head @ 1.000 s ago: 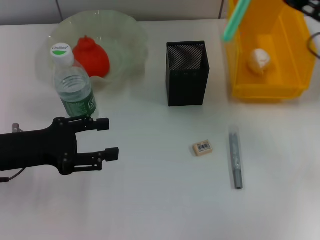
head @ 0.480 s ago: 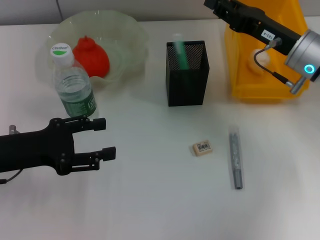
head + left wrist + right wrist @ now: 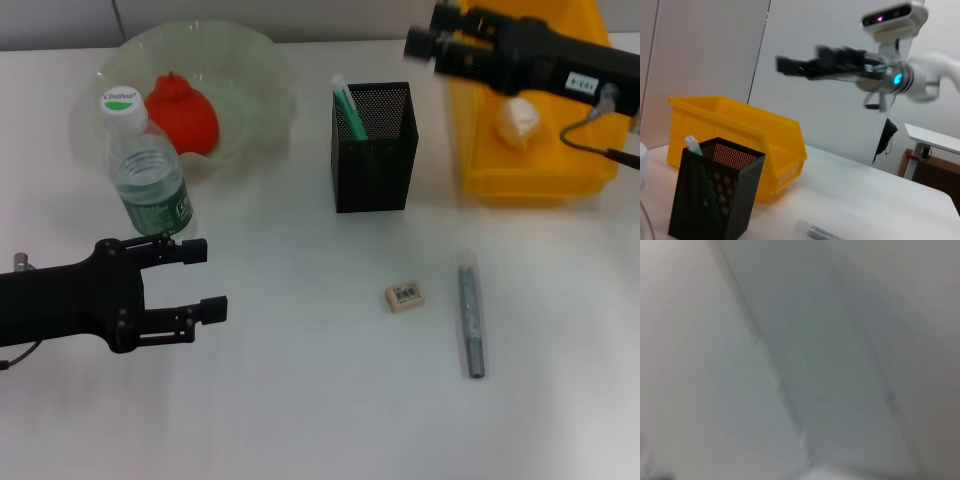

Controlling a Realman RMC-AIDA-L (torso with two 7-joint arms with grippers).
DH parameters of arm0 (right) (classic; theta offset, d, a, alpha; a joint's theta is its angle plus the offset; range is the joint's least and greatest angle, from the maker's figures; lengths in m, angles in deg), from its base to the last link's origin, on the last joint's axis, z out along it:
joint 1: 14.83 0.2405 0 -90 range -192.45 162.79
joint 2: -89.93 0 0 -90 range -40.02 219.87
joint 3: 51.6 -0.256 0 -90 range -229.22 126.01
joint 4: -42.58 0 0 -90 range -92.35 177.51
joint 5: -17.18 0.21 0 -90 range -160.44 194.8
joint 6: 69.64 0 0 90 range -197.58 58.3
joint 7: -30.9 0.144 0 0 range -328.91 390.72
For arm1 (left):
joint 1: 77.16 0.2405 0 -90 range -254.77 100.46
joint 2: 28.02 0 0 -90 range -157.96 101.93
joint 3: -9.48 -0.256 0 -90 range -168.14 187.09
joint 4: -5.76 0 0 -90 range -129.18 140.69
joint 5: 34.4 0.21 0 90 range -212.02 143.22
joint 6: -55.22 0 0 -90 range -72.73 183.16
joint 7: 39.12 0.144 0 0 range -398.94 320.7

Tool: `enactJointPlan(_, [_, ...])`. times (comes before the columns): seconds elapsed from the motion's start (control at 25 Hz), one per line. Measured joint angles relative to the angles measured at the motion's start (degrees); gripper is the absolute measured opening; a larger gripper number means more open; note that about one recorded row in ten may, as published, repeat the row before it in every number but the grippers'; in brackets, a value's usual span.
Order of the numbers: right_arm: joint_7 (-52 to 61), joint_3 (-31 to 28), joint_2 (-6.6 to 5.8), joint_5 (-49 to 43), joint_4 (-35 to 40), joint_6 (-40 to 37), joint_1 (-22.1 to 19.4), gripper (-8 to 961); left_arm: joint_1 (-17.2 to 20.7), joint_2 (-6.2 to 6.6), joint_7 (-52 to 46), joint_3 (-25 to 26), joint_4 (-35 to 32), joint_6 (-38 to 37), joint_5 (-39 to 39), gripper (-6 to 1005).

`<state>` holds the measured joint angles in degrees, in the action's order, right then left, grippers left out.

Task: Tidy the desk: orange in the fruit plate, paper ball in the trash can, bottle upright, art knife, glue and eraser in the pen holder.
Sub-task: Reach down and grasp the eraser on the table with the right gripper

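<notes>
Spread apart and holding nothing, the fingers of the left gripper (image 3: 205,278) are seen low on the left of the white table (image 3: 300,400), with the black arm stretched in level from the left edge. Just behind the gripper, the bottle (image 3: 146,170) is stood upright, its white cap on top, apart from the fingers. Behind the bottle, the orange (image 3: 183,111) is held in the fruit plate (image 3: 255,70), at the table's far left.

Toward the middle, the pen holder (image 3: 373,148) is stood upright, and the glue (image 3: 349,108) is leaned inside it against the left wall, the white end poking above the rim. In front of the holder, the eraser (image 3: 405,296) is laid flat on the table, and just to its right a grey metallic rod (image 3: 471,320) is laid lengthwise, apart from the eraser.

At the far right, the paper ball (image 3: 516,118) is seen inside the trash can (image 3: 530,185). The right gripper (image 3: 425,38) is held high above the table, between the holder and the bin, its arm reaching in from the right across the bin's top. Its fingers are parted and nothing is carried between them.
</notes>
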<state>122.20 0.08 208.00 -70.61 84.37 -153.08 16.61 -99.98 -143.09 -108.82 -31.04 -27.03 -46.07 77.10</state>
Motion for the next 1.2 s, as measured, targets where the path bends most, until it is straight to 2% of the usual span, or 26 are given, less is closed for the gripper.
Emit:
enactJointPlan(0.12, [8.14, 1.05, -0.89, -12.09, 10.34, -5.81, 0.16, 803, 0.06, 0.04, 0.0, -0.01, 0.0, 0.04, 0.16, 792])
enactJointPlan(0.16, [12.72, 1.0, -1.35, -21.43, 16.24, -10.54, 1.85, 806, 0.11, 0.15, 0.0, -0.03, 0.0, 0.01, 0.17, 793])
enactJointPlan(0.2, [12.72, 1.0, -1.35, -21.43, 16.24, -10.54, 1.85, 810, 0.11, 0.15, 0.0, -0.03, 0.0, 0.01, 0.17, 793])
enactJointPlan(0.32, [17.99, 2.36, -2.11, -34.34, 21.93, -17.82, 5.89, 820, 0.14, 0.38, 0.0, -0.34, 0.0, -0.16, 0.18, 793])
enactJointPlan(0.36, [20.19, 4.05, -2.09, -40.73, 23.89, -21.21, 8.55, 823, 0.18, 0.43, 0.0, -0.45, 0.0, -0.2, 0.22, 793])
enactJointPlan(0.4, [20.19, 4.05, -2.09, -40.73, 23.89, -21.21, 8.55, 827, 0.18, 0.43, 0.0, -0.45, 0.0, -0.2, 0.22, 793])
enactJointPlan(0.48, [21.7, 7.07, -1.45, -46.32, 25.2, -22.9, 10.85, 834, 0.3, 0.46, 0.0, -0.46, 0.0, -0.17, 0.28, 793])
enactJointPlan(0.56, [22.49, 13.53, 0.32, -53.18, 25.99, -23.03, 13.21, 837, 0.42, 0.47, 0.0, -0.46, 0.01, -0.14, 0.29, 793])
enactJointPlan(0.6, [22.49, 13.53, 0.32, -53.18, 25.99, -23.03, 13.21, 836, 0.48, 0.46, 0.0, -0.46, 0.0, -0.15, 0.3, 793])
enactJointPlan(0.64, [23.14, 17.56, 1.18, -55.7, 25.66, -21.49, 14.24, 836, 0.5, 0.46, 0.0, -0.47, 0.0, -0.15, 0.3, 793])
enactJointPlan(0.72, [23.72, 19.93, 1.43, -56.36, 25.21, -20.22, 14.68, 835, 0.57, 0.46, 0.0, -0.51, 0.01, -0.16, 0.3, 792])
enactJointPlan(0.76, [25.69, 25.38, 1.52, -56.4, 24.23, -15.57, 15.13, 835, 0.57, 0.46, 0.0, -0.51, 0.01, -0.16, 0.3, 792])
enactJointPlan(0.8, [25.69, 25.38, 1.52, -56.4, 24.23, -15.57, 15.13, 834, 0.57, 0.46, 0.0, -0.51, 0.01, -0.16, 0.3, 792])
enactJointPlan(0.96, [27.55, 34.42, 1.54, -55.02, 21.71, -6.93, 15.87, 833, 0.68, 0.4, 0.0, -0.53, 0.14, -0.13, 0.3, 792])
enactJointPlan(1.12, [28.3, 37.75, 1.61, -54.57, 18.42, -3.53, 17.37, 831, 0.91, 0.41, 0.0, -0.53, 0.33, 0.1, 0.29, 792])
enactJointPlan(1.2, [28.53, 39.18, 1.66, -54.32, 16.3, -1.58, 18.27, 792, 0.93, 0.42, -0.02, -0.53, 0.34, 0.11, 0.3, 793])
